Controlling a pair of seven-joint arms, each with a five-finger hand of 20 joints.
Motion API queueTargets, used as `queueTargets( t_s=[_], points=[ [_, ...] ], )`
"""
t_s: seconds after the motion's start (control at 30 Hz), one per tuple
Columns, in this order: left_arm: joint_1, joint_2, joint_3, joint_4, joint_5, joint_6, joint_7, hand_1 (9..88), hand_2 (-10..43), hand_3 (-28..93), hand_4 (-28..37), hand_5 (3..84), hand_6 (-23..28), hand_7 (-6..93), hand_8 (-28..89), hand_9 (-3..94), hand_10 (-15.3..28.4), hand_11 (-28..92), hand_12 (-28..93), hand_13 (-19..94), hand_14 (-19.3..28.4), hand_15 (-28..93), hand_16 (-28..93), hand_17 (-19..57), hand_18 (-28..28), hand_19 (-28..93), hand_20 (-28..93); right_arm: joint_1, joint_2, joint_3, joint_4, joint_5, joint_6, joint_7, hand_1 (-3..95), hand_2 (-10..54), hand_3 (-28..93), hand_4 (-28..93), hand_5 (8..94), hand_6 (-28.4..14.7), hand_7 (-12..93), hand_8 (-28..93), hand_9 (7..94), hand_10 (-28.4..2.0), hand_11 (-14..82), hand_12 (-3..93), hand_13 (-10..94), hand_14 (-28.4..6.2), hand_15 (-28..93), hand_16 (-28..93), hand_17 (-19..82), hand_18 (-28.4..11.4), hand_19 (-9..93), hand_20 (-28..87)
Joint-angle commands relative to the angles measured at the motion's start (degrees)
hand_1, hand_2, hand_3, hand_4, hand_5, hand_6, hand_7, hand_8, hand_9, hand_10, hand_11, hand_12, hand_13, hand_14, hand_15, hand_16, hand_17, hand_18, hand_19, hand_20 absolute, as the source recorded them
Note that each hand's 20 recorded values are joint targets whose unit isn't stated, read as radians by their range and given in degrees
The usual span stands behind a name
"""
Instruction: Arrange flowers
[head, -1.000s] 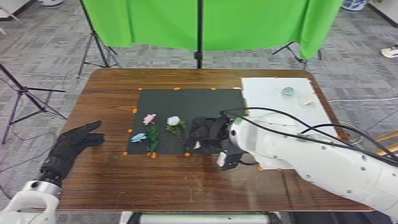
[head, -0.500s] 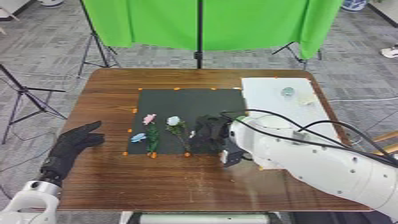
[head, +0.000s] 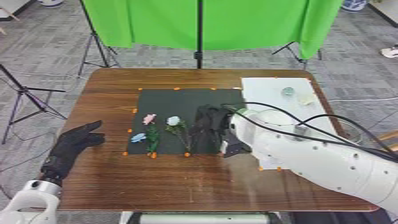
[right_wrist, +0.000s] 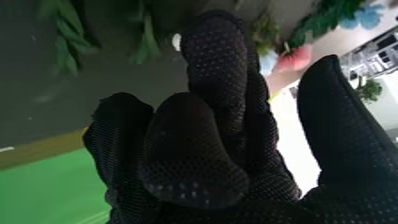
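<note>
- The white flower lies on the dark mat, its stem pointing towards your side of the table.
- Just beside it, to the left, you have the pink flower, with the blue flower nearer you.
- Your right hand has shifted forward over the mat, and more of the white flower's stem now shows. I'd take that as the next flower being laid in line with the others.
- That right hand looks nearly closed, thumb close to the fingers; you have nothing visible between them.
- Your left hand is spread and relaxed, left of the mat, touching no flower.
- On the white sheet, right of the mat, you have a small pale green thing.
- No label or writing is legible to you here.
</note>
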Motion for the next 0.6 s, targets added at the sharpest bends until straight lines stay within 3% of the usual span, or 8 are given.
queueTargets(
  t_s=[0.03,0.13,0.3,0.47,0.6],
  points=[
    [0.7,-0.29,-0.18,-0.08,0.23,-0.53,-0.61,23.4,19.2,65,-28.1,44.8,3.3,8.8,-6,48.9,15.3,19,11,42,19.7,18,-4,10.2,12.7,11,14,-0.4,2.4,7.8,-2.6,3.3,1.4,-1.4,29.1,11.3,59,-12,73.0,-1.1,16,-9,89.0,-13.9,44.4,30.5,92,-4.4,66,36,66,-18.3,93,65],
    [0.6,-0.24,-0.08,-0.09,0.31,-0.47,-0.48,23.4,19.2,65,-28.1,44.8,3.3,8.7,-6,48.9,15.3,19,11,42,19.7,18,-4,10.2,12.7,11,14,-0.7,4.6,11.0,-3.7,1.3,5.9,-2.3,29.1,11.3,59,-12,73.5,-1.1,17,-9,87.8,-14.0,43.6,30.8,91,-4.3,66,36,65,-18.4,93,65],
    [0.7,-0.4,-0.13,-0.09,0.3,-0.22,-0.22,23.5,19.2,65,-28.1,44.8,3.2,8.8,-6,49.0,15.2,19,11,42,19.8,18,-4,10.2,12.7,11,14,-3.5,8.5,17.3,-3.5,-6.0,14.1,-0.7,29.7,6.1,60,-12,68.1,-2.0,18,-8,77.9,-15.9,30.0,29.1,85,-6.4,63,36,58,-18.3,93,60],
    [1.8,-0.57,-0.8,-0.52,0.39,0.02,-0.23,23.4,19.2,65,-28.0,44.8,3.2,8.8,-6,49.0,15.4,19,11,42,19.7,18,-4,10.2,12.7,11,14,-3.9,11.1,20.6,0.9,-12.8,11.8,3.4,26.3,-1.0,61,-12,56.8,-4.4,13,-6,66.0,-18.8,21.2,27.7,79,-9.1,65,36,56,-18.8,93,60],
    [0.9,-0.48,-0.37,-0.26,0.47,-0.08,-0.22,23.6,19.1,65,-27.9,44.8,3.3,8.8,-6,49.0,15.4,19,11,42,19.7,18,-4,10.2,12.7,11,14,-3.9,12.6,21.1,5.3,-17.2,6.3,7.5,24.0,-5.3,61,-11,49.8,-6.6,9,-5,58.9,-20.8,15.3,25.5,75,-11.3,65,36,53,-19.9,93,60]
  ],
)
